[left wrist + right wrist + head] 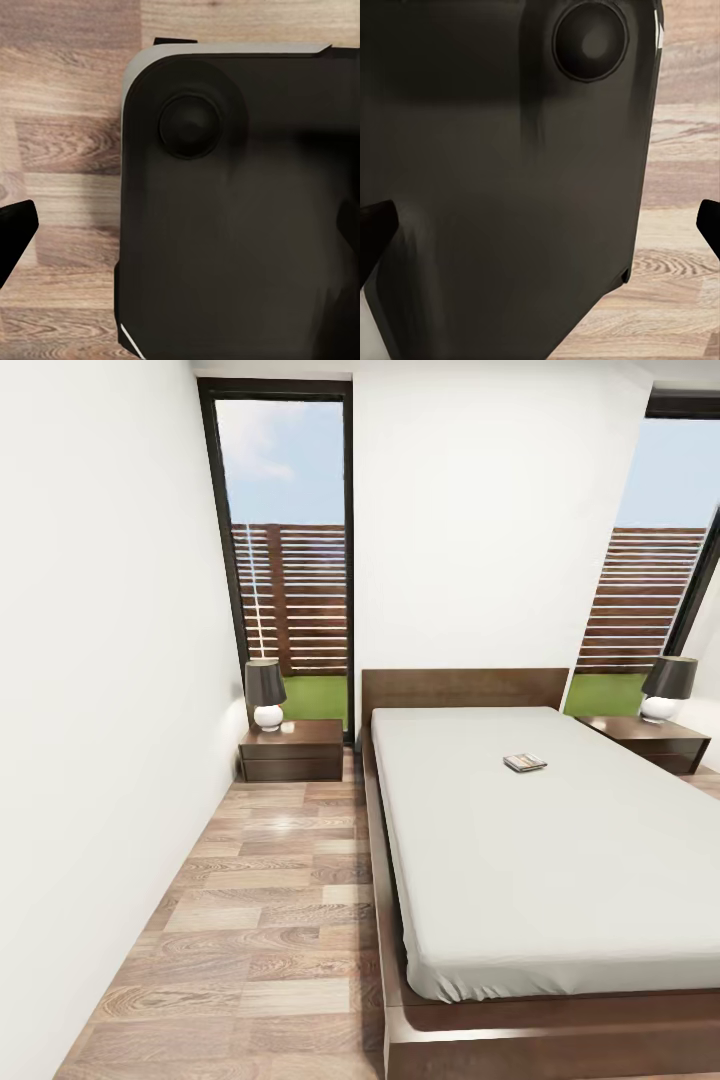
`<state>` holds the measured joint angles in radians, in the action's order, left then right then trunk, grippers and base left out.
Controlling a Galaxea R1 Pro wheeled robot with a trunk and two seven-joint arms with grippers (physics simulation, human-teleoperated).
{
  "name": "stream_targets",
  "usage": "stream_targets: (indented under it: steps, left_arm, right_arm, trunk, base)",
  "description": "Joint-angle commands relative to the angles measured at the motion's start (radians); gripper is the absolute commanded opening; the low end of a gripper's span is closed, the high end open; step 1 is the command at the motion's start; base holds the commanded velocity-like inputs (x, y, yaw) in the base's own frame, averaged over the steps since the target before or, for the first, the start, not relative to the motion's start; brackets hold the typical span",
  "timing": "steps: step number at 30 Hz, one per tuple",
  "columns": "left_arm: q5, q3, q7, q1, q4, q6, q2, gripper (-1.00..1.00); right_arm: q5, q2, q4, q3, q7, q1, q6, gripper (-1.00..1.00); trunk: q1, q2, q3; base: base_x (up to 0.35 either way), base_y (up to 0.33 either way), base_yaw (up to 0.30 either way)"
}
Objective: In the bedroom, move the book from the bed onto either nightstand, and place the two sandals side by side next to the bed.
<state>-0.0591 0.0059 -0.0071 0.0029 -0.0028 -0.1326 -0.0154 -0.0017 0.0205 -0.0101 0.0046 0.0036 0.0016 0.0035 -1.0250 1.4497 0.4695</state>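
Our grippers give us little to go on: in the left wrist view one dark fingertip [15, 232] pokes in at the left edge, and in the right wrist view dark fingertips [375, 232] sit at both side edges, well apart, so we read the right jaws as spread wide with nothing between them; for the left we cannot tell how far it is open. Both wrist views look down on our own dark rounded base [240, 210] over the wood-plank floor [60, 112]. The head view shows the room instead. The bed [540, 860] takes up the right and lower right of the frame, headboard against the white wall, and the book [524, 762] lies flat on the mattress towards its head end, right of centre. One nightstand [292, 750] stands at centre left beside the headboard, carrying a lamp [265, 694]; a second nightstand [655, 742] at the right edge also bears a lamp [668, 688]. Tall windows [285, 560] show a slatted fence.
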Motion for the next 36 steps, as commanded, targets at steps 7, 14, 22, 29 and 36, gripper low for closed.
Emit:
stream_targets:
  steps: [7,14,22,29,36]
  left_arm:
    - [-0.01,-0.001,-0.001,0.0,-0.001,-0.01,0.0,1.0]
    - [-0.007,-0.003,-0.003,0.0,-0.002,-0.014,-0.001,1.0]
    - [-0.007,-0.004,-0.006,0.0,-0.002,-0.024,-0.003,1.0]
    - [-0.007,-0.004,-0.008,0.0,-0.002,-0.03,-0.004,1.0]
    - [-0.005,-0.005,-0.008,0.0,-0.002,-0.032,-0.003,1.0]
  right_arm:
    - [0.004,-0.001,0.007,0.002,-0.001,0.0,0.0,1.0]
    - [0.006,-0.002,0.01,0.002,-0.002,0.0,-0.001,1.0]
    - [0.007,-0.002,0.011,0.002,-0.002,0.0,-0.002,1.0]
    - [0.007,-0.002,0.011,0.003,-0.002,0.0,-0.002,1.0]
    - [0.008,-0.001,0.012,0.004,-0.002,0.0,-0.002,1.0]
  trunk:
    - [0.0,0.0,0.001]
    - [0.0,0.0,0.001]
    - [0.0,0.0,0.001]
    - [0.0,0.0,0.001]
    - [0.0,0.0,0.001]
  base:
    - [0.0,0.0,0.0]
    - [0.0,0.0,0.0]
    - [-0.005,0.0,0.0]
    - [-0.118,0.0,0.0]
    - [-0.214,0.0,0.0]
